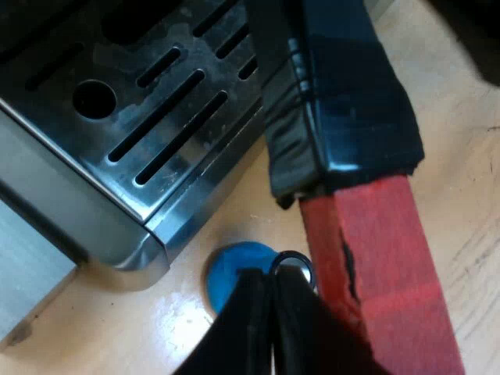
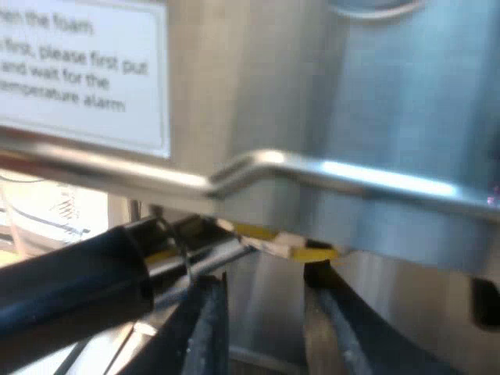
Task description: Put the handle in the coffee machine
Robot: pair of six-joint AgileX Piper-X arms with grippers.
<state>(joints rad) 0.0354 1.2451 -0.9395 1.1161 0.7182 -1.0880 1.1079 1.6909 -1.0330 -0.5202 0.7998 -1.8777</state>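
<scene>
"Beside the drip tray's corner, which step is in hand?" — Operator

"Seating, as judged. The handle (image 1: 351, 117) crosses the edge of the drip tray (image 1: 156, 109), near the front of the espresso machine (image 2: 266, 94). Whether its metal holder already sits in the machine cannot be told." — Technician

"State of each pincer?" — Operator

"Left gripper (image 1: 272, 285): fingers pressed together with nothing between them. It is just beside the red end (image 1: 379, 266) and above the blue tamper (image 1: 234, 269) on the wooden table (image 1: 469, 234). Right gripper (image 2: 262, 289): fingers apart and empty, close under the metal tube (image 2: 328, 172) at the machine's front. A dark rod (image 2: 70, 285) near it may be the same handle, but this is not certain." — Technician

"Orientation of the handle?" — Operator

"Its long axis runs from the dark grip over the tray's edge out to the red end over the table. The red end points away from the machine, toward the left gripper. Tilt cannot be told." — Technician

"Requirement for the next move?" — Operator

"Probably a sideways swing of the handle until it locks, with contact kept on its side rather than its tip." — Technician
</scene>
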